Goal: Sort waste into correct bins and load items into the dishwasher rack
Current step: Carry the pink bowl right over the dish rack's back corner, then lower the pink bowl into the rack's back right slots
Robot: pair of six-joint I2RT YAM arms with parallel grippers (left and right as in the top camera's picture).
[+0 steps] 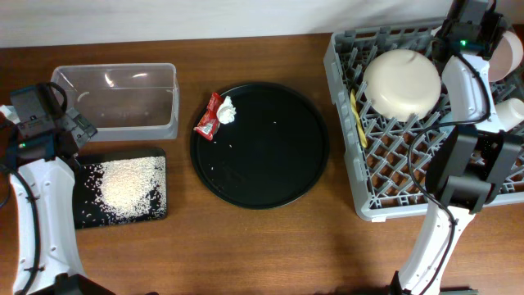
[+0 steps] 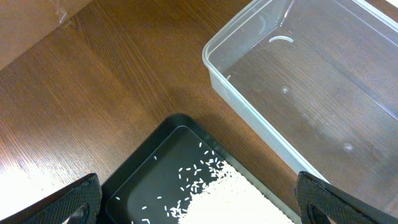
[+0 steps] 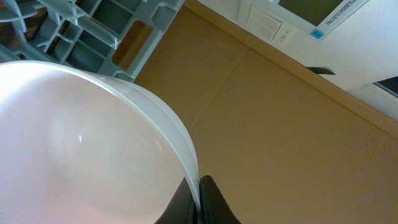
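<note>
My right gripper is shut on the rim of the small pink bowl above the far right corner of the grey dishwasher rack. In the right wrist view the fingers pinch the bowl's white-inside rim. The large cream bowl lies upside down in the rack, with a yellow utensil beside it. My left gripper is open and empty above the black rectangular tray holding the rice heap; the left wrist view shows the fingers over the rice. The red wrapper and white tissue lie together.
The wrapper and tissue rest on a large round black tray at the table's middle. The clear tub stands behind the rice tray and holds nothing; it also shows in the left wrist view. A white cup sits at the rack's right edge.
</note>
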